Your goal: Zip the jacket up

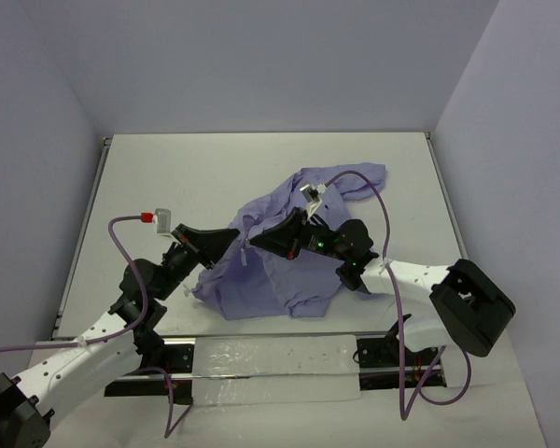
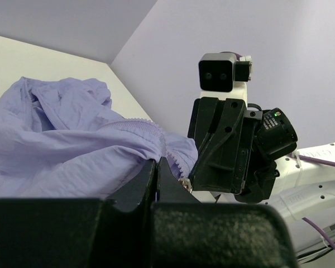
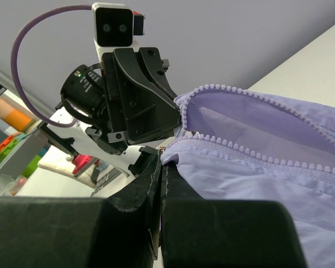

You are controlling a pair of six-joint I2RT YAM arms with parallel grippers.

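The lavender jacket [image 1: 261,285] lies crumpled at the middle of the table, its zipper open. My left gripper [image 1: 233,240] and right gripper [image 1: 252,245] meet tip to tip over its left part. In the left wrist view my left gripper [image 2: 156,165] is shut on the jacket [image 2: 56,139] edge beside the zipper teeth [image 2: 172,158], with the metal slider [image 2: 185,183] just right of it. In the right wrist view my right gripper [image 3: 161,162] is shut on the metal slider. Both zipper rows are apart.
The white table [image 1: 168,177] has raised rails at its left and right edges and grey walls behind. Purple cables loop from both wrists. A clear plastic sheet [image 1: 271,359] lies at the near edge between the arm bases.
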